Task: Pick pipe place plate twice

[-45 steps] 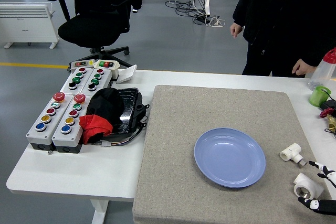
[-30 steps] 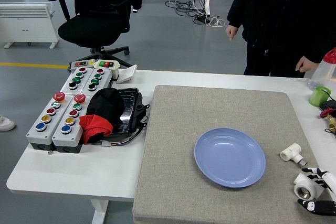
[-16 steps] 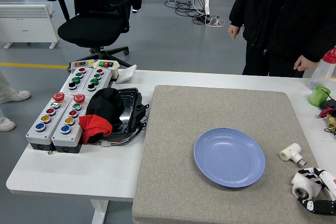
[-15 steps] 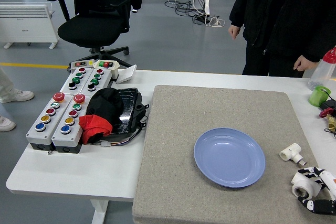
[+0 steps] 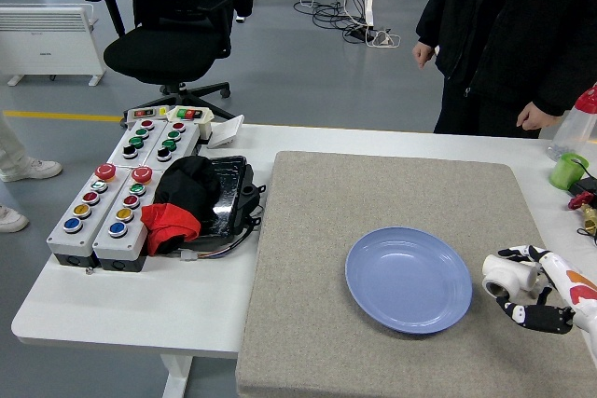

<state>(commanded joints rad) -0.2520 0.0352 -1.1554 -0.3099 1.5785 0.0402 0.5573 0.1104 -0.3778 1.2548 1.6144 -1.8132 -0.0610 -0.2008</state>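
Your right hand [image 5: 532, 291] has come up and inward since half a second ago: it was low at the mat's near right corner, now it sits just right of the plate [image 5: 409, 279]. Fingers [image 5: 536, 319] curled around a white pipe fitting [image 5: 504, 274], thumb side over the top, open end facing the camera. Fitting appears lifted off the mat [image 5: 392, 267]; not over the plate yet, just beside its right rim.

The second white fitting, which lay on the mat's right edge earlier, doesn't show separately now — your hand covers that spot; can't tell where it lies.

Plate: blue, shallow, on the grey mat, same place as before.

Left of the mat: black tray [image 5: 224, 195] with a black and red cloth [image 5: 179, 202] heaped partly over it. Button boxes [image 5: 117, 198] at the table's left, unmoved.

Far right: green cup [image 5: 567, 171]; contents not visible. Person [image 5: 513, 34] stands at the far side, hands hanging, touching nothing.
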